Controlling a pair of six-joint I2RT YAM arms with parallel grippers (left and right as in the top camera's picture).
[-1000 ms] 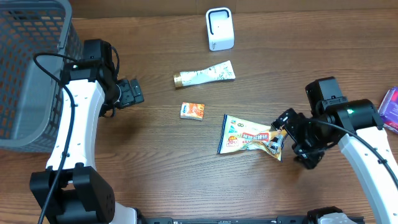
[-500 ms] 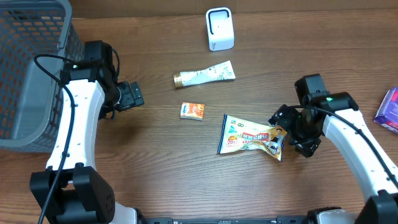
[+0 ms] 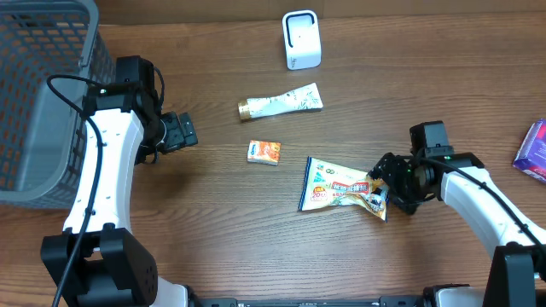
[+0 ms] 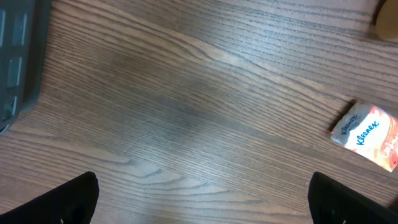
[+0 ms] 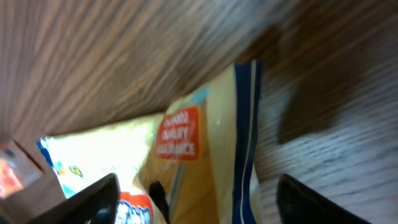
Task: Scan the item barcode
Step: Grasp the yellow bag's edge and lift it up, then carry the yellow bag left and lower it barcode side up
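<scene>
Nearest the robot's base, a snack bag (image 3: 339, 186) lies flat on the wooden table (image 3: 247, 247), right of centre, printed face up. The right gripper (image 3: 384, 181) is down at the bag's right end. In the right wrist view its two fingers (image 5: 93, 200) stand apart on either side of the bag's crimped edge. A strip of bare wood shows between the bag and one finger, so the gripper is open around the bag, not clamped on it. A little farther back, a small orange tissue pack (image 3: 264, 152) rests left of the bag, apart from it. A purple package (image 3: 533, 151) pokes in at the right edge. The left gripper (image 3: 189, 130) hovers left of the tissue pack, its fingers spread wide with nothing between them. Beyond lie a tube (image 3: 281, 104) and, at the far left, a grey basket (image 3: 43, 94). Farthest back stands the white scanner (image 3: 301, 39).
</scene>
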